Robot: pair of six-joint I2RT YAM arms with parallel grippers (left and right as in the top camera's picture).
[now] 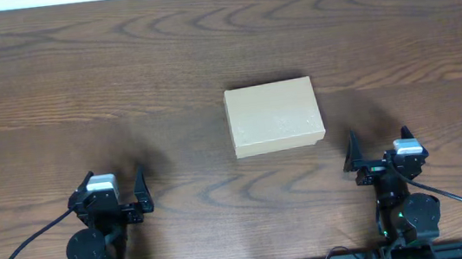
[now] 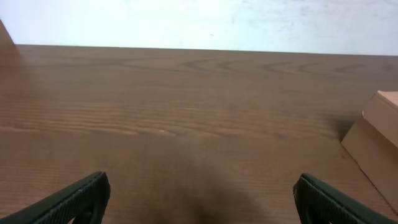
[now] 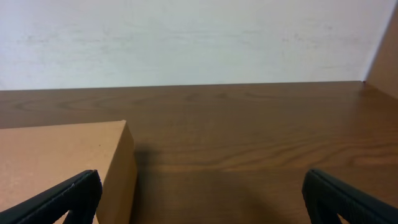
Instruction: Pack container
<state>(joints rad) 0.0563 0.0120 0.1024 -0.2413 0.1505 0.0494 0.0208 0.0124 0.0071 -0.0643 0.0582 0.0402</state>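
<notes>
The container [image 1: 274,117] is a small tan cardboard box, lid shut, lying flat at the middle of the wooden table. Its corner shows at the right edge of the left wrist view [image 2: 378,140] and its top and side at the lower left of the right wrist view [image 3: 68,162]. My left gripper [image 1: 116,190] is open and empty near the front left, well left of the box [image 2: 200,199]. My right gripper [image 1: 382,149] is open and empty near the front right, just right of the box's near corner [image 3: 202,199]. No pens or tape roll are in view.
The dark wooden table [image 1: 121,81] stretches to a white wall at the back [image 3: 199,37]. Black cables [image 1: 18,254] loop from both grippers outward and down to the front edge.
</notes>
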